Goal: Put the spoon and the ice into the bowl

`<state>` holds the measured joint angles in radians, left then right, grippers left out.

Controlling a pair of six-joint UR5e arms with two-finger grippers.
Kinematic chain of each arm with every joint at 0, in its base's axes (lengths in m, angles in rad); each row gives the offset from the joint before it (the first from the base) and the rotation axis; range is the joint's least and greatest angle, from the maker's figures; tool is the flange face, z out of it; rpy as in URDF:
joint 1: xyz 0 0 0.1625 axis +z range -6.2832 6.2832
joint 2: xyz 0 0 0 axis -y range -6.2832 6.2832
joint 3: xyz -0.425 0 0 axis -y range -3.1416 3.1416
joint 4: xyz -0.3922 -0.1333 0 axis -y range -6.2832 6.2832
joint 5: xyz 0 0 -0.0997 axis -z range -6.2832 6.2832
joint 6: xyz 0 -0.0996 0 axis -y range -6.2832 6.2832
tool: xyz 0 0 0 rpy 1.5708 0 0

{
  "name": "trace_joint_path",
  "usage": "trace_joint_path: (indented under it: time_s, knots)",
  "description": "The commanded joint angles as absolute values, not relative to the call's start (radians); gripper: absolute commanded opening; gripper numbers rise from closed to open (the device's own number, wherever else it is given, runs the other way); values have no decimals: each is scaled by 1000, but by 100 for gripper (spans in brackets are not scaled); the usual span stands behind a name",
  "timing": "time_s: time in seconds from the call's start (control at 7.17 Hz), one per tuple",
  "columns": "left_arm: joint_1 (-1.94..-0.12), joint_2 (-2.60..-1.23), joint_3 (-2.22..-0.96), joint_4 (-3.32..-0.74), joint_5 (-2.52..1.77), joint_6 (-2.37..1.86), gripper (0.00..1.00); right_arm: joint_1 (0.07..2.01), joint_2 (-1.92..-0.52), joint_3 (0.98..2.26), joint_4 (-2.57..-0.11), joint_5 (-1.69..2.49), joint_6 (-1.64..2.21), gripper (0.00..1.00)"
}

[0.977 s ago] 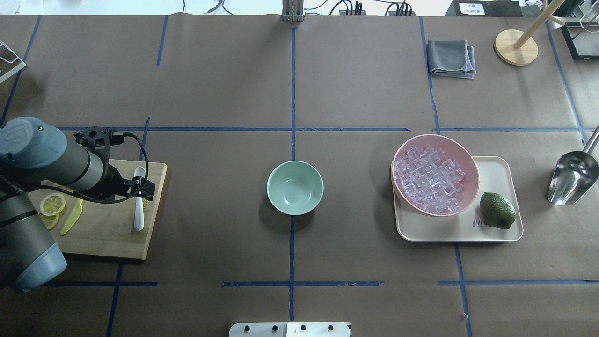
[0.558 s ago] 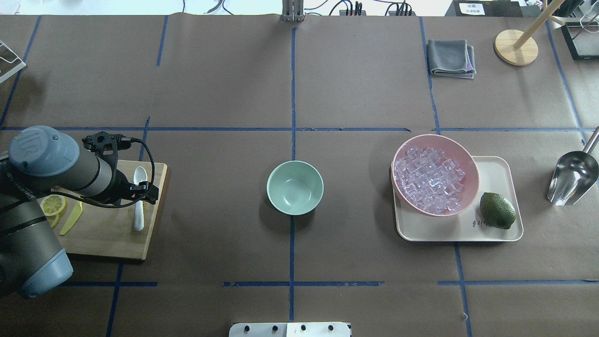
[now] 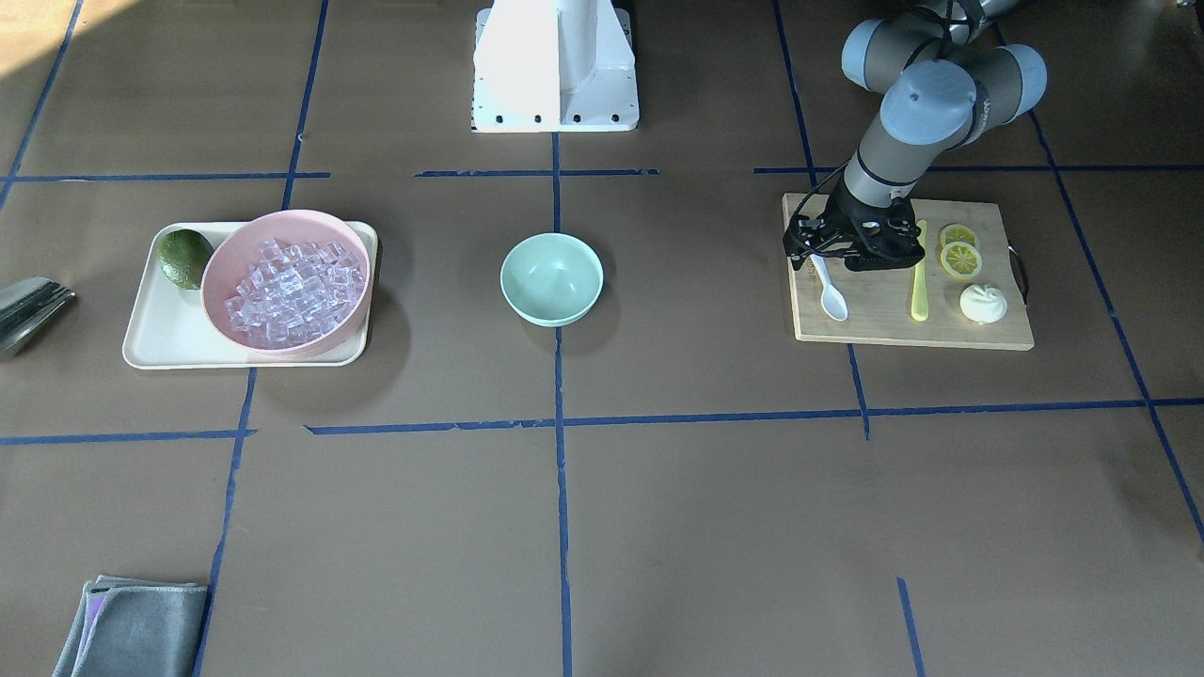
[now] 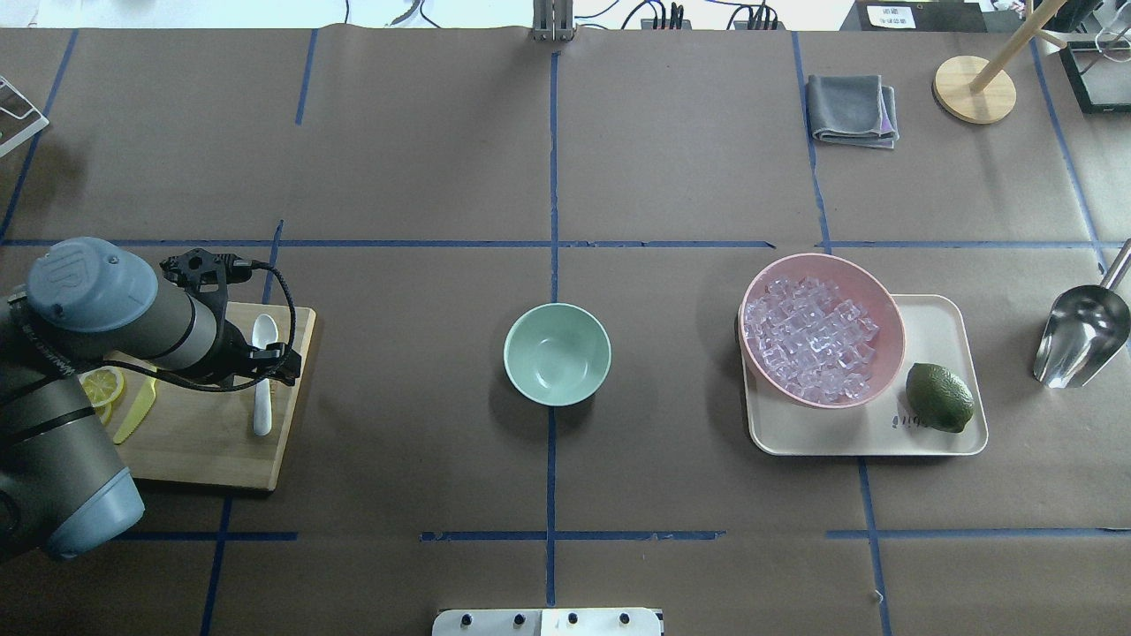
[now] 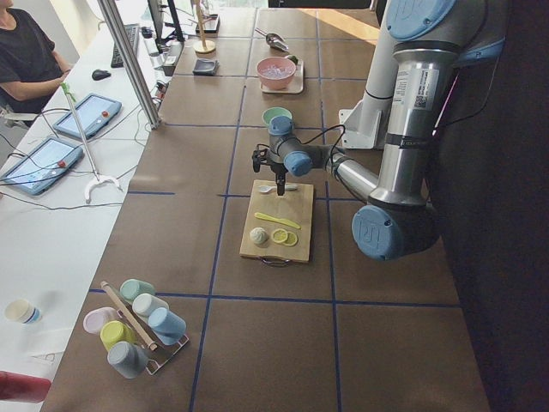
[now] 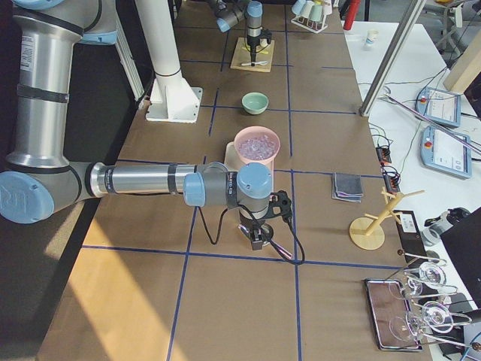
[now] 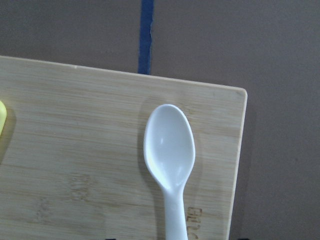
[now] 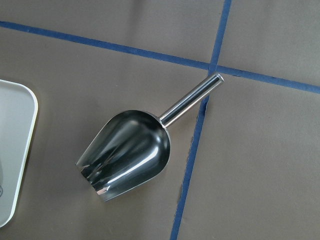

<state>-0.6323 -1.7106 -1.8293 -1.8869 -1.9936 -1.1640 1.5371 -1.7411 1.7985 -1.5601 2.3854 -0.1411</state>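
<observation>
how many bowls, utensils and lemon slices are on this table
bowls: 2 (mint-green bowl, pink bowl)
utensils: 3 (spoon, knife, scoop)
lemon slices: 2
total: 7

Compared with a second ago, my left arm (image 4: 168,329) reaches further in over the wooden cutting board (image 4: 203,442), toward the table's middle and slightly nearer my base. My left gripper (image 4: 270,361) shifts the same way, a little closer to the board's inner edge, above the handle of the small white plastic spoon (image 4: 262,408). The arm now hides more of the yellow lemon slices (image 4: 100,386) and the yellow-green plastic knife (image 4: 135,413).
</observation>
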Motion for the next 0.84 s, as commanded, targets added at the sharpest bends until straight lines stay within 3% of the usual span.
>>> trace_joint_path:
  time_s: [0.0, 0.56, 0.7]
  knots:
    - [-634, -1720, -1818, -1888, -1996, -1163, 74, 1536, -1741, 1798, -1560, 2385, -141, 100]
    - [-634, -1717, -1816, -1888, -1997, -1160, 5, 1536, -1741, 1798, -1562, 2385, -141, 100]
    - [-634, -1718, -1818, -1888, -1999, -1160, 0, 1536, -1741, 1796, -1562, 2385, -141, 100]
